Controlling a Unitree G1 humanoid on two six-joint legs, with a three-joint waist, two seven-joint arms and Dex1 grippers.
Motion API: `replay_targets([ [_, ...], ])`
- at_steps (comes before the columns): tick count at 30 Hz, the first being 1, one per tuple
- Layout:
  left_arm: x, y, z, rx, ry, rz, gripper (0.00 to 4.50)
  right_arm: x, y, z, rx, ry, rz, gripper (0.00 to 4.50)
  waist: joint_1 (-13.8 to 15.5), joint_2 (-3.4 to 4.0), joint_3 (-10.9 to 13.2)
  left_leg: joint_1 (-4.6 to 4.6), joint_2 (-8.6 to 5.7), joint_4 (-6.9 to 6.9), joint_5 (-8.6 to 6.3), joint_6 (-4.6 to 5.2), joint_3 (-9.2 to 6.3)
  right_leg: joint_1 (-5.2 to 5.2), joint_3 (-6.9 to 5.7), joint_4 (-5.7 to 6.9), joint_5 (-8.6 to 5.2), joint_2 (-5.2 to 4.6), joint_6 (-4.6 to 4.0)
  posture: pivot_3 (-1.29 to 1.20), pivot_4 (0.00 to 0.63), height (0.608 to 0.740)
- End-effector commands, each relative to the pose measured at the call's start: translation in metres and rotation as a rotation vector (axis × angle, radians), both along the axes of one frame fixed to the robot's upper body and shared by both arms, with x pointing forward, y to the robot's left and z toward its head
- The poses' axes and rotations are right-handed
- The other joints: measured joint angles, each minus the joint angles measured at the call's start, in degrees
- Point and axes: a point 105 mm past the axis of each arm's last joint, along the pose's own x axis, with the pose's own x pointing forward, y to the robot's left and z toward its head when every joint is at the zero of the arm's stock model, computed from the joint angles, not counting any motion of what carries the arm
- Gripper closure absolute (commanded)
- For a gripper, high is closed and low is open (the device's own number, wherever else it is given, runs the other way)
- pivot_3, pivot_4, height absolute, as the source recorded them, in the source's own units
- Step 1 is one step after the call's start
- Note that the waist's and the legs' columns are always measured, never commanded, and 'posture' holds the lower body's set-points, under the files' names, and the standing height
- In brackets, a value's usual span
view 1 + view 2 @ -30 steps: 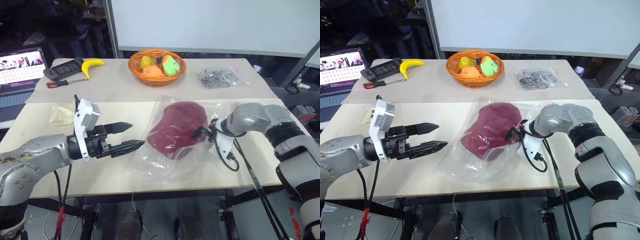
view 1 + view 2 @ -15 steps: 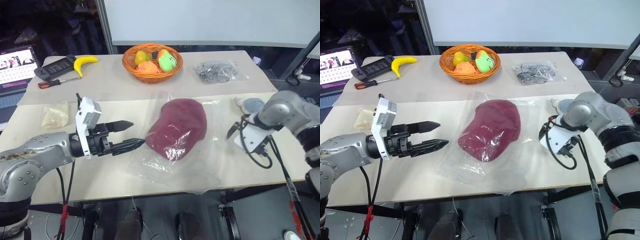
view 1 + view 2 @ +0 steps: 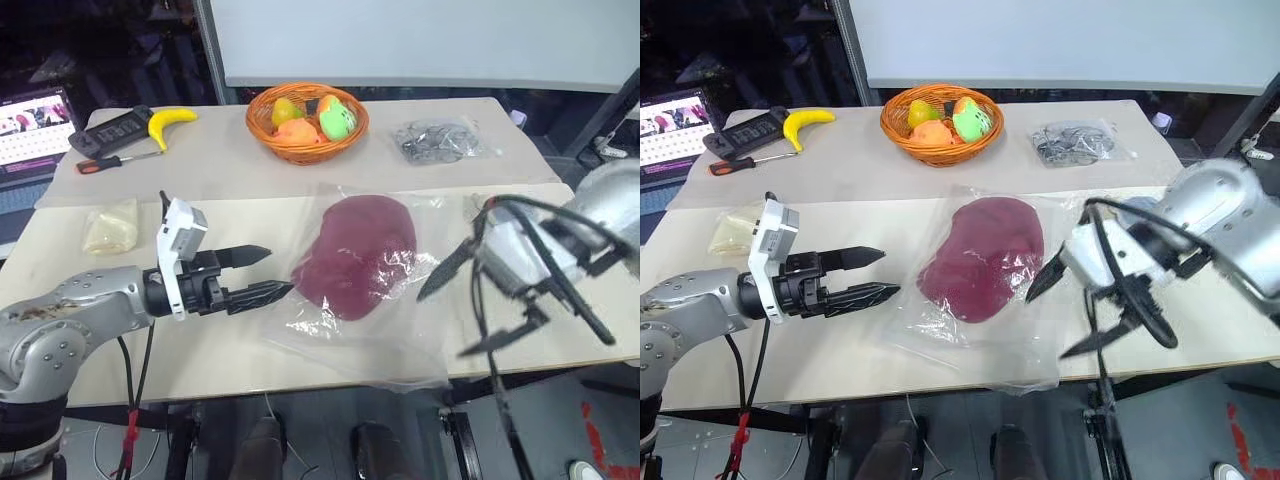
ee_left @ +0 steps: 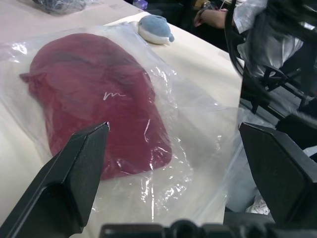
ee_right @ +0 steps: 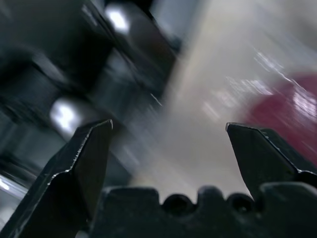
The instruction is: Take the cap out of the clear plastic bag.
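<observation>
Maroon and apparently fully wrapped, the cap lies inside the clear plastic bag at frame centre, so removal remains undone, with the left gripper and blurred right gripper both spread empty.

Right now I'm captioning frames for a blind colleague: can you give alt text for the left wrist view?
A dark red cap lies sealed inside a clear plastic bag on a pale table, framed by the left gripper, whose two black fingers stand wide apart, holding nothing. A small blue-grey whale toy sits beyond the bag.
</observation>
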Motion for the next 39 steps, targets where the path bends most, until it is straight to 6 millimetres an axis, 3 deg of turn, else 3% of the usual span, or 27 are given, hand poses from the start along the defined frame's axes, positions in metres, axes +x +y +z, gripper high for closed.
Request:
replay_targets([
  [1, -0.002, -0.004, 0.007, -0.003, -0.032, -0.03, 0.0, 0.011, 0.016, -0.009, 0.023, -0.043, -0.195, 0.12, 0.2, -0.02, -0.01, -0.01, 0.02, 0.04, 0.0, 0.0, 0.0, 0.0, -0.01, 0.01, 0.0, 0.03, 0.0, 0.0, 0.15, 0.74],
  [8, -0.002, -0.005, 0.006, -0.007, -0.023, -0.042, 0.0, 0.034, 0.023, -0.024, 0.04, -0.199, -0.45, 0.12, 0.5, -0.06, -0.04, -0.29, 0.01, 0.19, 0.0, 0.0, -0.02, -0.15, -0.02, 0.01, 0.03, 0.07, 0.04, 0.0, 0.15, 0.74],
  [13, -0.002, -0.007, 0.006, -0.01, -0.02, -0.05, 0.0, 0.032, 0.016, -0.04, -0.032, -0.302, -0.489, 0.12, 0.57, -0.06, -0.04, -0.38, -0.04, 0.19, -0.06, 0.09, -0.05, -0.16, -0.04, -0.04, 0.04, 0.05, 0.08, 0.0, 0.15, 0.74],
  [18, 0.001, -0.007, 0.006, -0.007, -0.015, -0.06, 0.0, 0.017, 0.021, -0.04, -0.019, -0.212, -0.473, 0.12, 0.36, -0.06, -0.04, -0.38, -0.02, 0.24, -0.06, 0.1, -0.05, -0.16, -0.04, -0.02, 0.05, 0.08, 0.09, 0.0, 0.15, 0.74],
  [25, 0.005, -0.008, 0.008, -0.008, -0.013, -0.077, 0.0, 0.034, 0.007, -0.057, -0.132, -0.406, -0.541, 0.12, 0.36, -0.07, -0.04, -0.38, -0.01, 0.25, -0.06, 0.1, -0.04, -0.15, -0.04, -0.03, 0.04, 0.1, 0.09, 0.0, 0.15, 0.74],
  [30, 0.006, -0.007, 0.008, -0.007, -0.011, -0.085, 0.0, 0.036, -0.004, -0.073, -0.217, -0.535, -0.557, 0.12, 0.48, -0.07, -0.04, -0.38, -0.02, 0.24, -0.06, 0.1, -0.04, -0.15, -0.04, -0.03, 0.04, 0.09, 0.1, 0.0, 0.15, 0.74],
  [33, 0.006, -0.007, 0.008, -0.005, -0.012, -0.089, 0.0, 0.045, -0.012, -0.074, -0.242, -0.625, -0.616, 0.12, 0.41, -0.07, -0.05, -0.38, -0.03, 0.25, -0.06, 0.1, -0.04, -0.15, -0.04, -0.03, 0.04, 0.08, 0.1, 0.0, 0.15, 0.74],
  [37, 0.007, -0.01, 0.007, -0.004, -0.011, -0.1, 0.0, 0.051, 0.0, -0.07, -0.153, -0.625, -0.734, 0.12, -0.01, -0.15, -0.1, -0.37, 0.04, 0.28, -0.06, 0.1, -0.04, -0.16, -0.03, 0.0, 0.05, 0.14, 0.09, 0.0, 0.15, 0.74],
  [39, 0.007, -0.011, 0.007, -0.005, -0.013, -0.107, 0.0, 0.054, 0.006, -0.07, -0.125, -0.625, -0.761, 0.64, 0.09, -0.15, -0.1, -0.36, 0.07, 0.28, -0.06, 0.1, -0.06, -0.16, -0.02, 0.05, 0.05, 0.18, 0.09, 0.0, 0.15, 0.74],
])
